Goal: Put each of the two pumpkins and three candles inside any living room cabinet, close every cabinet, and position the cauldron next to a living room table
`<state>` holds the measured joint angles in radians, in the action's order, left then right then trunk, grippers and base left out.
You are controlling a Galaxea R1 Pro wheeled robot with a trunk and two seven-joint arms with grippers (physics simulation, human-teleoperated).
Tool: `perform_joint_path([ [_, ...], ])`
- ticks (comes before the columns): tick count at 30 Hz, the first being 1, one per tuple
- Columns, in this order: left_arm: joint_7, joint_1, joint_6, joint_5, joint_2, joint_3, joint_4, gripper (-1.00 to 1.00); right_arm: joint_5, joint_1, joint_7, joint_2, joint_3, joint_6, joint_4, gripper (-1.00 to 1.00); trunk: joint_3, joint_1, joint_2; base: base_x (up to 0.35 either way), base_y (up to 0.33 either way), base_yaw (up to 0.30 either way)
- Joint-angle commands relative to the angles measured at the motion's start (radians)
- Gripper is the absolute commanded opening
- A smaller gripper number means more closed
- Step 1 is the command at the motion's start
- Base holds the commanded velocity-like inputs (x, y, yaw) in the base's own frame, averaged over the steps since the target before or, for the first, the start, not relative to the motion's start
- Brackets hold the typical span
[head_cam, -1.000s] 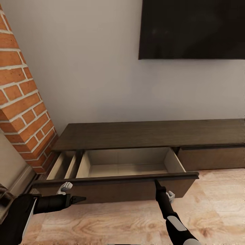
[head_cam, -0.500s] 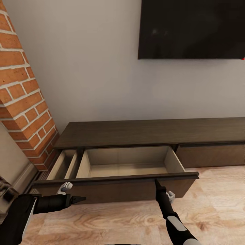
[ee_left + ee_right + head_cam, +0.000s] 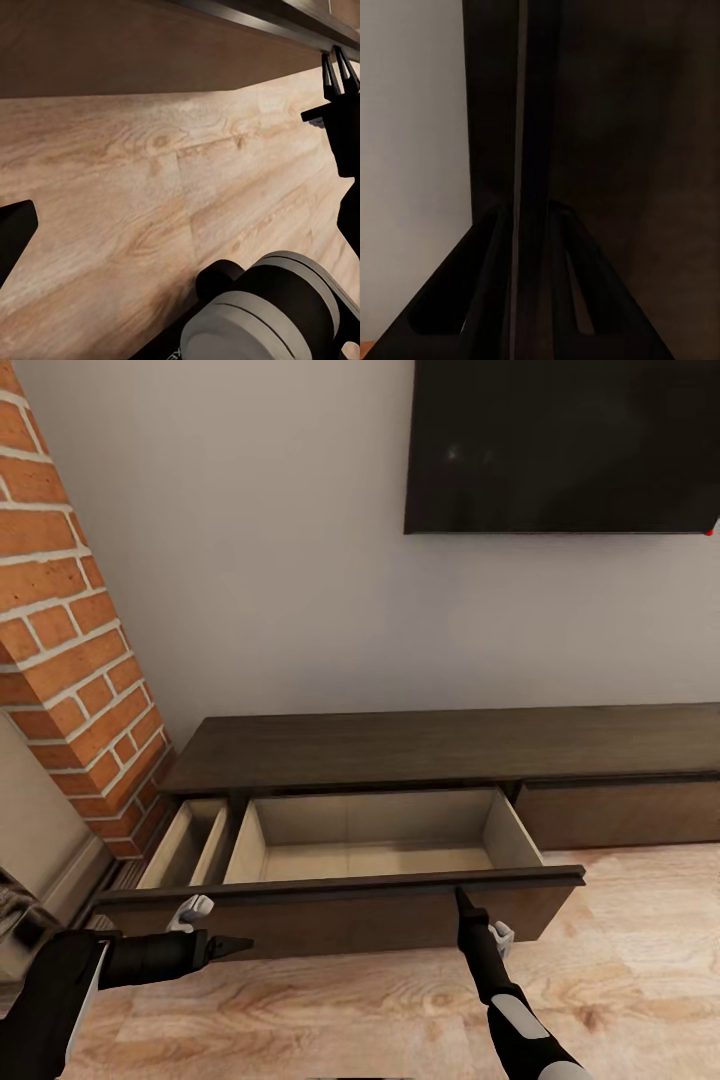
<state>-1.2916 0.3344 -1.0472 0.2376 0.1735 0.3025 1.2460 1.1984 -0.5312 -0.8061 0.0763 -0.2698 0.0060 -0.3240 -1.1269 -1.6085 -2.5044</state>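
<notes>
Head view: right pincer (image 3: 461,897) points up, tips together at the front lip of the cabinet (image 3: 400,750) drawer (image 3: 340,905), which stands pulled out, pale inside. Left pincer (image 3: 235,944) lies level, tips apart, before the drawer front. Both unchanged since earlier. Left wrist view: wooden floor (image 3: 150,195). Right wrist view: closed fingers (image 3: 547,300) against dark wood
</notes>
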Motion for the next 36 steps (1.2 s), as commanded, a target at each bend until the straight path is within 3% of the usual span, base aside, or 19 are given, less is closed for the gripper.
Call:
perform_joint_path([
  [1,0.0,0.0,0.0,0.0,0.0,0.0,0.0,1.0,-0.014,0.0,-0.007,0.002,0.029,0.003,0.002,-1.0,0.0,0.0,0.0,-0.001,0.0,0.0],
  [19,0.0,0.0,0.0,0.0,0.0,0.0,-0.001,1.0,-0.014,0.0,-0.007,0.002,0.029,0.002,0.002,-1.0,0.0,0.0,0.0,-0.043,0.0,0.0],
  [20,0.0,0.0,0.0,0.0,0.0,0.0,-0.001,1.0,-0.014,0.0,-0.007,0.002,0.029,0.002,0.002,1.0,0.0,0.0,0.0,-0.001,0.0,0.0],
  [36,0.0,0.0,0.0,0.0,0.0,0.001,-0.001,1.0,-0.014,0.0,-0.007,0.001,0.029,0.005,0.002,1.0,0.0,0.0,0.0,-0.058,0.0,0.0],
])
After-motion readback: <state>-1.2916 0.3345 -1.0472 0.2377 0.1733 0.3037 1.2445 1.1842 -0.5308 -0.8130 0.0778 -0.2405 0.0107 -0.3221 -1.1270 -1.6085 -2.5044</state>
